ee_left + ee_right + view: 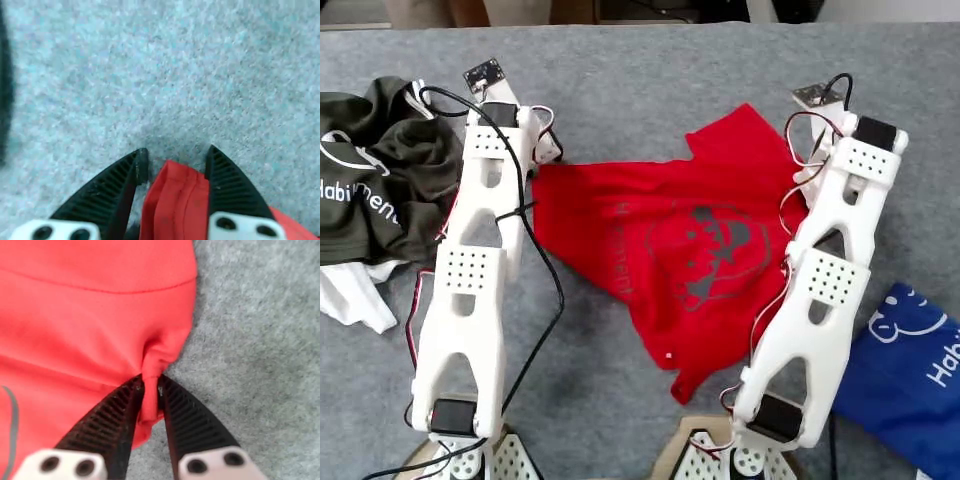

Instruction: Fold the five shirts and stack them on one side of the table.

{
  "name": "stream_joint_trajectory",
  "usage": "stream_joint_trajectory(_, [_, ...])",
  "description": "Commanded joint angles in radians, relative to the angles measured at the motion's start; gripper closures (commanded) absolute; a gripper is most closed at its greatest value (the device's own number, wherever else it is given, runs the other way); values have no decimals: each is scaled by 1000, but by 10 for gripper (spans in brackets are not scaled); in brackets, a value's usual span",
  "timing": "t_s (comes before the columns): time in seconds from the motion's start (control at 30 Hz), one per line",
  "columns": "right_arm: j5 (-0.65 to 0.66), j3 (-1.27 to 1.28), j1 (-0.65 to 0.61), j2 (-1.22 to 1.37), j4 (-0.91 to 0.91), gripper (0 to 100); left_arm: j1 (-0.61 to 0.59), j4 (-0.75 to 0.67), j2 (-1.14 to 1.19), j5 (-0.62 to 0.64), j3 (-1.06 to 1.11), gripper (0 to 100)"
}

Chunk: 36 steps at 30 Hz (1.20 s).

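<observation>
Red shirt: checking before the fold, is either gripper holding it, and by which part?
The right gripper pinches a bunched edge of the red shirt. The left gripper sits at another edge; hold unclear.

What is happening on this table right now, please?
Two arms are handling the red shirt, which lies spread on the grey table. The right gripper pinches a fold at the shirt's edge. The left gripper stands open around another edge. A crumpled dark green shirt and a blue shirt lie at the sides.
</observation>
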Motion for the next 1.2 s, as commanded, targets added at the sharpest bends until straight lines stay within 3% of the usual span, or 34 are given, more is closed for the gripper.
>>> stream_joint_trajectory(0.0, [-6,-22,-5,1,-18,992,-28,28,-4,8,-35,878])
stream_joint_trajectory(0.1, [-6,-22,-5,1,-18,992,-21,54,-4,6,-35,898])
stream_joint_trajectory(0.37, [-6,-22,-5,1,-18,992,17,121,-4,12,-38,814])
stream_joint_trajectory(0.7, [-6,-22,-5,1,-18,992,49,210,4,12,-304,813])
stream_joint_trajectory(0.87, [-6,-22,-5,1,-18,992,83,207,8,12,-293,813])
stream_joint_trajectory(1.17, [-6,-22,-5,1,-18,992,17,203,8,12,-256,814])
